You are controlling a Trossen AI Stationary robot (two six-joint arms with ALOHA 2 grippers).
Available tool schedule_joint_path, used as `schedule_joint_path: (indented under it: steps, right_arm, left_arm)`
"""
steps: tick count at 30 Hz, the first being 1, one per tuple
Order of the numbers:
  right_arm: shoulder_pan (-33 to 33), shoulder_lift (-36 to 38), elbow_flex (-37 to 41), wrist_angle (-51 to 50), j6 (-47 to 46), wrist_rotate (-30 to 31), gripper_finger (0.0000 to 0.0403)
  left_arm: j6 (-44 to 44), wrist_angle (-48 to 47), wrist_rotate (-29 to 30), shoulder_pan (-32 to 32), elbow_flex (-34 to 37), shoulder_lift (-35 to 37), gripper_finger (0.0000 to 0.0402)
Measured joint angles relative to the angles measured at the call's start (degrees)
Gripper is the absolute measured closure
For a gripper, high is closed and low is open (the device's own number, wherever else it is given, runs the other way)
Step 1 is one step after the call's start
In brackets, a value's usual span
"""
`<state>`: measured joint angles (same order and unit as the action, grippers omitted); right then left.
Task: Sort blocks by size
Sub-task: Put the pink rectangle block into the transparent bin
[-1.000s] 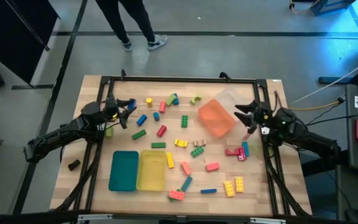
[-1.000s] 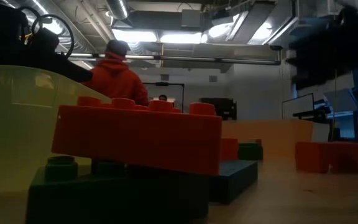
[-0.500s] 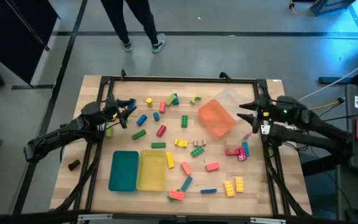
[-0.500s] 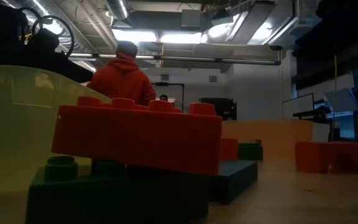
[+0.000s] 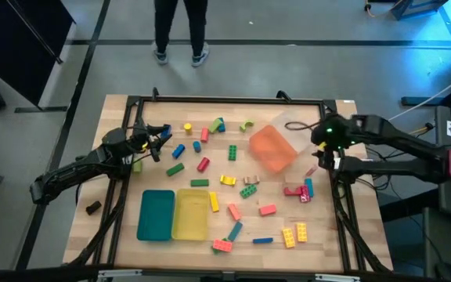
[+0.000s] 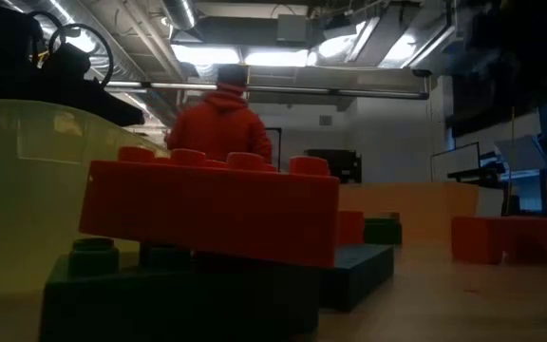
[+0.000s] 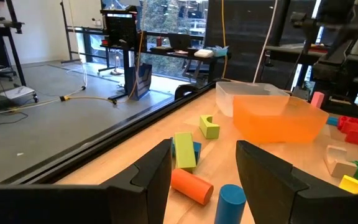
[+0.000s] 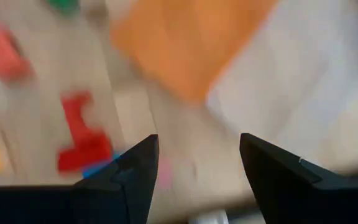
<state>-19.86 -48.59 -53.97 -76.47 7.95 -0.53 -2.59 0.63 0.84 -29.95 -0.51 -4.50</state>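
— Right claw point(image 5: 317, 141) is hanging over the right side of the bench point(image 5: 319, 258), by the far right corner, fingers point(image 8: 129, 171) standing apart with nothing between them. It's hovering just beside the clear tray point(image 5: 294, 125).

— And the left claw point(image 5: 161, 131)?

— Hovering near the far left corner, fingers point(image 7: 157, 171) spread too, pinching nothing. From its own wrist I'm seeing an orange-red cylinder point(image 7: 191, 186) and a blue cylinder point(image 7: 230, 202) lying right ahead of it, with a yellow-green brick point(image 7: 183, 151) just behind them.

— Where are the blocks point(image 5: 245, 188) lying?

— Scattered loose over the middle of the bench. A handful are sitting along the far edge, another bunch near the front edge, right of centre, and a red cluster point(image 5: 297, 191) is lying with a teal bar point(image 5: 308, 188) close to the right edge.

— Any in the trays?

— One yellow brick point(image 5: 214, 202) is showing at the right rim of the yellow tray point(image 5: 186, 223); whether it's inside or just beside, I cannot tell. The teal tray point(image 5: 156, 214) is sitting touching it on the left, both near the front edge. The orange tray point(image 5: 272, 148) is tilting against the clear one toward the far right corner.

— Who's that at the back?

— A person point(image 6: 218, 123) in a red hooded top is standing beyond the far edge.
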Motion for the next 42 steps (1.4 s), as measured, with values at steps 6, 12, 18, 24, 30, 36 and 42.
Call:
schedule_joint_path:
  steps: [6, 12, 18, 24, 30, 36, 42]
  right_arm:
    - [0.0, -9.1, 1.7, -6.0, 1.6, 0.6, 0.0178]
    - [0.0, -17.0, 2.4, -9.0, 1.5, 0.4, 0.0178]
    - [0.3, -21.6, 2.4, -9.4, 1.5, -0.8, 0.0178]
    - [7.8, -22.2, 2.4, -8.9, 1.4, -0.2, 0.0178]
    - [18.8, -22.2, 2.4, -6.8, -1.4, 6.1, 0.0178]
    - [25.1, -22.2, 2.4, -2.9, -3.6, 6.9, 0.0178]
    - [26.4, -22.2, 2.4, -2.7, -5.3, 7.6, 0.0178]
  left_arm:
    - [0.0, 0.0, 0.0, 0.0, 0.0, 0.0, 0.0237]
    - [0.0, 0.0, 0.0, 0.0, 0.0, 0.0, 0.0237]
    - [0.0, 0.0, 0.0, 0.0, 0.0, 0.0, 0.0237]
    - [0.0, 0.0, 0.0, 0.0, 0.0, 0.0, 0.0237]
    - [0.0, 0.0, 0.0, 0.0, 0.0, 0.0, 0.0237]
    - [0.0, 0.0, 0.0, 0.0, 0.0, 0.0, 0.0237]
    - [0.0, 0.0, 0.0, 0.0, 0.0, 0.0, 0.0237]
